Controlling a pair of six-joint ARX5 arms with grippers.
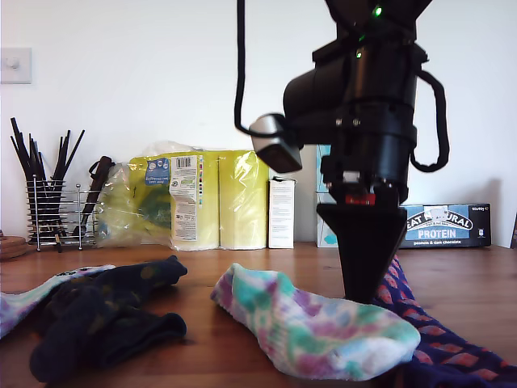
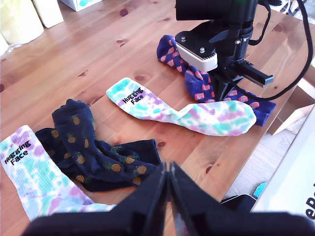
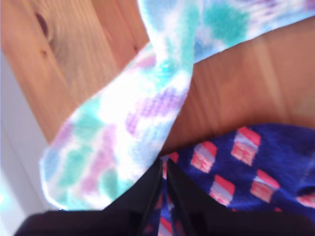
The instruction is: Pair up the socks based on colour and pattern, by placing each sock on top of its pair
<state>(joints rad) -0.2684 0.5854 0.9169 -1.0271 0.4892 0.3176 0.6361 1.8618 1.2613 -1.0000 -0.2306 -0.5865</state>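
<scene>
**Second pincer down at the spotted sock, first pincer held above the worktop**

In the exterior view, my second pincer (image 1: 367, 297) is seen pointing straight down at about 4 o'clock. Its fingers are pressed nearly together. Its tip stands where the toe end of a pastel tie-dye sock (image 1: 315, 327) meets the navy-purple sock with orange-red spots (image 1: 452, 339). In the second wrist view the spotted fabric lies directly under the tip, but it cannot be told whether any fabric is pinched.

The tie-dye sock is stretched across the wooden worktop (image 1: 202, 347) at 5 o'clock in the exterior view, and its toe lies over the spotted sock.

At 8 o'clock in the same view, two dark navy socks with dull yellow marks (image 1: 105, 311) are heaped on each other. A second tie-dye sock (image 1: 24, 303) lies against them at the 9 o'clock edge.

My first pincer (image 2: 169, 172) is shown in the first wrist view with its fingers pressed together and nothing between them. It is held above the worktop edge near the dark navy socks.

At the back of the worktop a pack of yellow paper rolls (image 1: 190, 198), a wire holder with black sticks (image 1: 52, 210) and a protein box (image 1: 444, 225) are seen.
</scene>
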